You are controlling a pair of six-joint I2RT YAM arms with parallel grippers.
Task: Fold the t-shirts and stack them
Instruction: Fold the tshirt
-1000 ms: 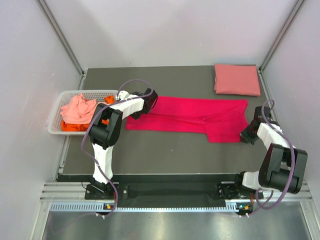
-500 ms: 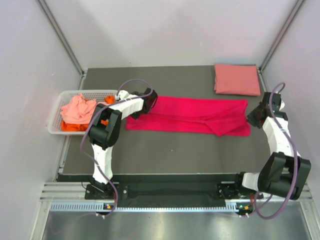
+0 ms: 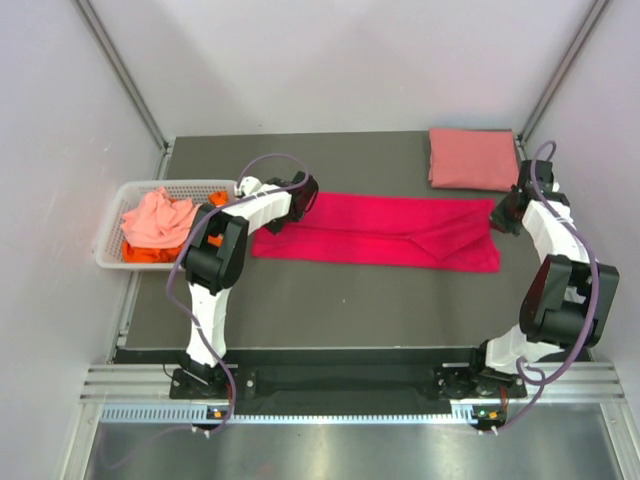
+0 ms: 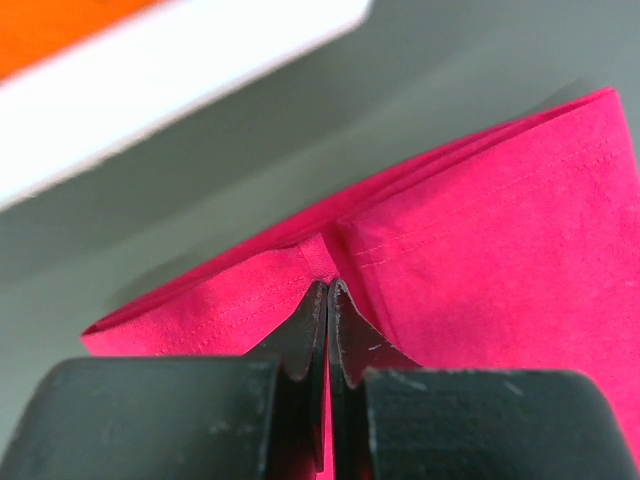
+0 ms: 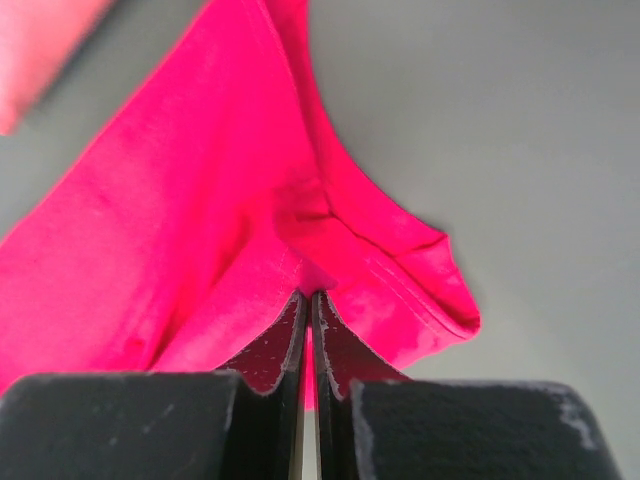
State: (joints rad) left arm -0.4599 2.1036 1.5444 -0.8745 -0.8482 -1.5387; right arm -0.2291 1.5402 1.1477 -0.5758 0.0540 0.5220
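Pose of left arm: rises from its base at the lower left of the top view, elbow bent, left gripper [image 3: 300,196] low at the left end of the magenta-red t-shirt [image 3: 380,232]
Pose of right arm: doubled back along the right edge of the frame, right gripper [image 3: 503,214] at the shirt's upper right corner
Left gripper state: jaws pressed together, pinching a hemmed fold of the magenta-red cloth
Right gripper state: jaws closed on a bunched, stitched edge of the same cloth
Magenta-red t-shirt: soft knit, folded into 1 long flat band across the middle of the dark grey table [image 3: 330,300], held at both ends
Salmon t-shirt [image 3: 474,158]: neat folded rectangle, upper right of the table
Basket [image 3: 108,245]: white slotted plastic, left edge, holding a crumpled pale coral t-shirt [image 3: 155,218] over an orange t-shirt [image 3: 150,255]
Wrist views only: hem stitching, cloth nipped between black fingertips
Top view only: both arms, coral t-shirt in the basket
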